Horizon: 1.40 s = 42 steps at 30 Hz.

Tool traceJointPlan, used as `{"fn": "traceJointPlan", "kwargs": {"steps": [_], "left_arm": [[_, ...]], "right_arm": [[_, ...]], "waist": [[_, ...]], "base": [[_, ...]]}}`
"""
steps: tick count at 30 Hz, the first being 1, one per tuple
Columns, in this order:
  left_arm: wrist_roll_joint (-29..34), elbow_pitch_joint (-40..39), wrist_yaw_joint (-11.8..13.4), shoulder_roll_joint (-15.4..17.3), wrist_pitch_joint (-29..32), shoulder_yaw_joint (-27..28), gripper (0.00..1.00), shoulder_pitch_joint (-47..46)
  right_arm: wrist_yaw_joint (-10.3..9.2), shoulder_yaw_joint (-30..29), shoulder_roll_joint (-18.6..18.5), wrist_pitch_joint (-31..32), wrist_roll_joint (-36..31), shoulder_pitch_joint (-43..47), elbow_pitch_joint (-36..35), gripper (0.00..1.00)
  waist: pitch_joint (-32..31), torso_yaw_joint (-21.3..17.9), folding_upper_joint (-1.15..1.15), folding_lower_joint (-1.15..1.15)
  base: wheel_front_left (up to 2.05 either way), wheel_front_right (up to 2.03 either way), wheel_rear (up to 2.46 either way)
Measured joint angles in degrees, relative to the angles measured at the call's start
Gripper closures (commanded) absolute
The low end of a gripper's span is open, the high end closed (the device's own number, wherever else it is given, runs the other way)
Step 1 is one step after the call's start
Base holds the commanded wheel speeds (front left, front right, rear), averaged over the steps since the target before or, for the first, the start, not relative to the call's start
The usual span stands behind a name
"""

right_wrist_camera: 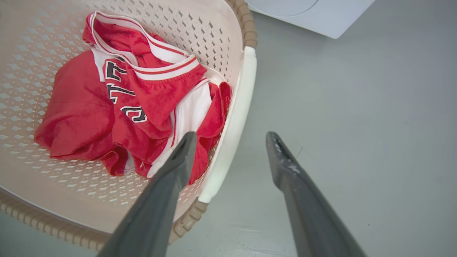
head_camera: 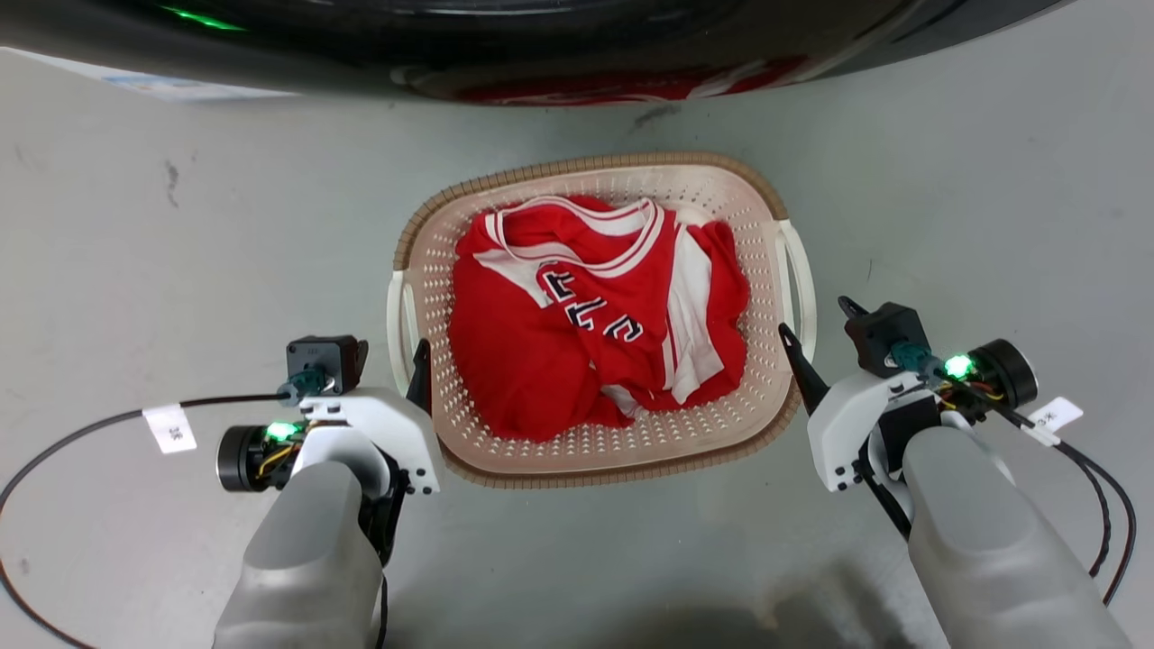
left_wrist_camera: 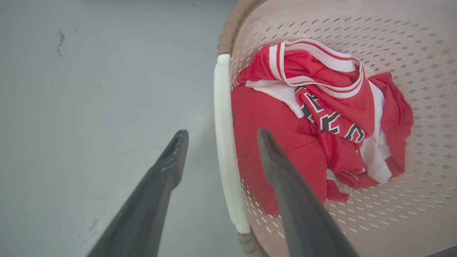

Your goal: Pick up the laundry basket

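Note:
The laundry basket [head_camera: 586,169], cream perforated plastic with a brown woven rim, sits on the grey floor and holds a crumpled red and white jersey [head_camera: 541,361]. My left gripper [head_camera: 392,353] is open at the basket's left side. In the left wrist view, the left gripper [left_wrist_camera: 222,136] straddles the white left handle [left_wrist_camera: 224,160], one finger outside and one over the jersey [left_wrist_camera: 271,125]. My right gripper [head_camera: 819,323] is open at the right side. In the right wrist view, the right gripper [right_wrist_camera: 231,137] straddles the white right handle [right_wrist_camera: 238,110], beside the basket wall [right_wrist_camera: 200,32].
A dark washing machine front [head_camera: 541,45] crosses the top of the head view just beyond the basket, and its white body [right_wrist_camera: 314,14] shows in the right wrist view. Black cables [head_camera: 81,433] trail from both wrists over the floor. Bare grey floor [head_camera: 180,252] lies on either side.

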Motion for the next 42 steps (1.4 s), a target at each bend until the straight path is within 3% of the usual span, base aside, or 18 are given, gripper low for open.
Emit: {"fn": "traceJointPlan", "kwargs": {"steps": [19,20,21,22,32,42], "left_arm": [[-0.09,4.55,-0.65,-0.16,0.0,-2.33,0.0,-6.05],[-0.1,5.04,-0.67,-0.16,0.0,-2.49,0.16,-6.28],[-0.09,5.04,-0.71,-0.19,0.0,-2.68,0.66,-6.39],[-0.1,4.88,-0.74,-0.19,0.0,-2.77,1.0,-6.53],[-0.47,7.11,-0.85,-0.57,0.02,-4.16,1.0,-7.28],[-2.91,10.12,-1.54,-0.58,0.31,-7.2,1.0,-4.68]], "right_arm": [[0.0,-1.75,0.36,0.0,-1.08,-7.46,8.0,0.0],[0.0,-1.85,0.38,0.0,-1.11,-7.76,8.31,0.0],[0.0,-1.89,0.41,0.0,-1.15,-8.04,8.68,0.81],[0.0,-1.87,0.42,0.0,-1.29,-8.14,8.69,1.0],[0.0,-1.76,0.98,-0.01,-1.05,-8.57,10.85,1.0],[0.0,2.5,1.0,0.0,3.91,-5.8,14.97,1.0]], "waist": [[6.46,0.88,0.0,0.0],[6.6,0.9,0.0,0.0],[6.7,0.92,0.0,0.0],[6.79,0.93,0.0,0.0],[5.3,0.9,0.0,0.0],[-2.28,0.94,0.0,-0.01]], "base": [[0.0,0.0,0.0],[0.0,0.0,0.0],[0.0,0.0,0.0],[0.0,0.0,0.0],[0.0,0.0,0.0],[0.0,0.0,0.0]]}}
